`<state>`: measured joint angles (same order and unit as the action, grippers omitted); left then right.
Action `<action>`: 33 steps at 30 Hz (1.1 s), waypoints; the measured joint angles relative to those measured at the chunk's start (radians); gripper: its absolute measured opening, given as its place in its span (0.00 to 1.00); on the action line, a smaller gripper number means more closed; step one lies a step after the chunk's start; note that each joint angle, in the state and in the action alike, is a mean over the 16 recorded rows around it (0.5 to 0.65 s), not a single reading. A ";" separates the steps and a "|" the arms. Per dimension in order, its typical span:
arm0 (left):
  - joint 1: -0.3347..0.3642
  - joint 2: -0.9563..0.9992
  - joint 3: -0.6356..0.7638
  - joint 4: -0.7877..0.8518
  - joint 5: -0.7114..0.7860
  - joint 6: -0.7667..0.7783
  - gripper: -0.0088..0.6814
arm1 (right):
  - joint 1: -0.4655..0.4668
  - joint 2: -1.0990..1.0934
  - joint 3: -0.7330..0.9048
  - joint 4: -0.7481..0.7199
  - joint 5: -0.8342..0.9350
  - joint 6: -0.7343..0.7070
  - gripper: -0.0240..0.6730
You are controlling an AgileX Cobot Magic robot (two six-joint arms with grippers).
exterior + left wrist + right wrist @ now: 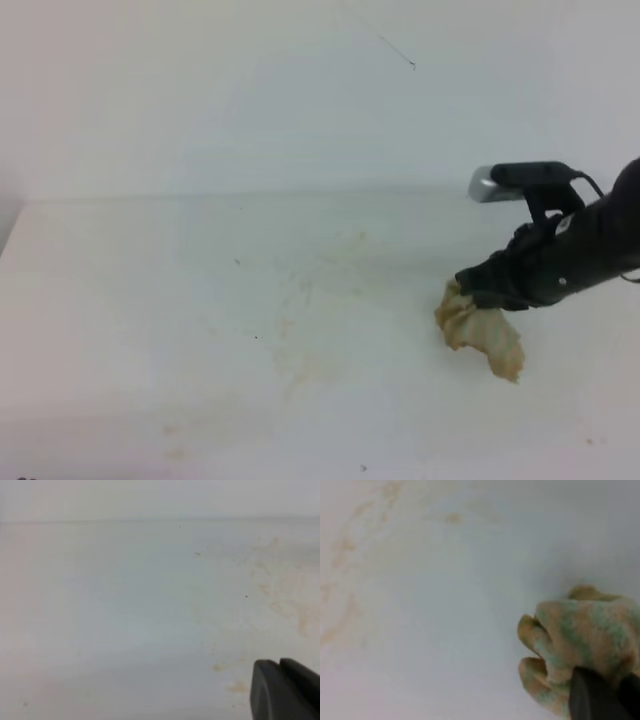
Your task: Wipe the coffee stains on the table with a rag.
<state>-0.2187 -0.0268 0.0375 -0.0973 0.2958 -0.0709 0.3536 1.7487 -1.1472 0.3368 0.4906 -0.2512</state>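
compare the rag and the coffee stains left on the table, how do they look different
The rag is a compact, bunched lump rising off the table; the coffee stains are flat, faint smears spread widely over it. The rag is strongly tan with greenish stripes; the stains are pale orange-brown, barely visible. The rag sits at the right gripper; the stains lie apart, to its left. Both share the coffee colour.

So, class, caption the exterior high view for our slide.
Right claw at the stained rag on the white table, faint coffee smears left.
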 joint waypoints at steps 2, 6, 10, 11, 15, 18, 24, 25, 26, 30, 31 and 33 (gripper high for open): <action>0.000 0.000 0.000 0.000 0.000 0.000 0.01 | 0.000 0.000 0.037 -0.011 -0.036 0.014 0.18; 0.000 0.002 0.000 0.000 0.000 0.000 0.01 | 0.000 -0.006 0.083 -0.035 -0.081 0.034 0.36; 0.000 0.002 0.000 0.000 0.000 0.000 0.01 | 0.000 -0.043 0.095 -0.066 -0.089 0.040 0.54; 0.000 0.002 0.000 0.000 0.000 0.000 0.01 | 0.000 -0.059 0.094 -0.074 -0.085 0.040 0.57; 0.000 0.002 0.000 0.000 0.000 0.000 0.01 | 0.000 -0.150 0.088 -0.113 -0.053 0.040 0.61; 0.000 0.002 0.000 0.000 0.000 0.000 0.01 | 0.000 -0.250 0.087 -0.163 -0.017 0.051 0.51; 0.000 0.000 0.000 0.000 0.000 0.000 0.01 | 0.000 -0.512 0.140 -0.335 0.039 0.154 0.24; 0.000 0.000 0.000 0.000 0.000 0.000 0.01 | 0.000 -0.558 0.159 -0.365 0.043 0.177 0.20; 0.000 0.000 0.000 0.000 0.000 0.000 0.01 | 0.000 -0.604 0.179 -0.394 0.046 0.199 0.16; 0.000 0.000 0.000 0.000 0.000 0.000 0.01 | 0.000 -0.777 0.272 -0.497 0.050 0.290 0.04; 0.000 0.000 0.000 0.000 0.000 0.000 0.01 | 0.000 -0.815 0.297 -0.519 0.050 0.312 0.04; 0.000 0.000 0.000 0.000 0.000 0.000 0.01 | 0.000 -0.885 0.347 -0.554 0.048 0.352 0.04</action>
<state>-0.2187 -0.0268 0.0375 -0.0973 0.2958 -0.0709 0.3536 0.8636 -0.8002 -0.2171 0.5389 0.1005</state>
